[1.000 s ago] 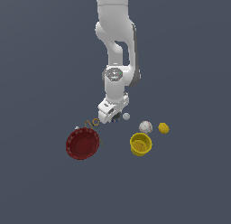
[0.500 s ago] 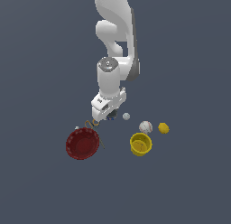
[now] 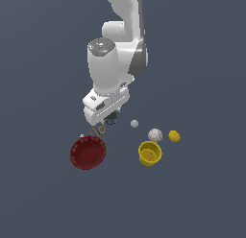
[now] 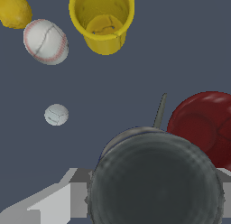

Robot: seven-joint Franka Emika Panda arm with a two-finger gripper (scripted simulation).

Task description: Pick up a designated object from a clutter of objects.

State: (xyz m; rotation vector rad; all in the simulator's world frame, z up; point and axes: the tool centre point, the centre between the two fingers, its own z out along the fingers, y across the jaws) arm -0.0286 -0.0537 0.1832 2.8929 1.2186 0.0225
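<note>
While your arm has risen from its low position of a second ago, the small squat round tin with the dark grey-green face [image 4: 155, 180] has come up with it, filling the lower middle and right of the wrist view and peeking out under the white end effector [image 3: 111, 118], which is clamped on it. It hangs above and just beside the glossy red bowl [image 3: 88, 152], with the small white ball [image 3: 134, 123] near. You can judge the pick nearly done; lift steadily, since a round tin may slip.
</note>
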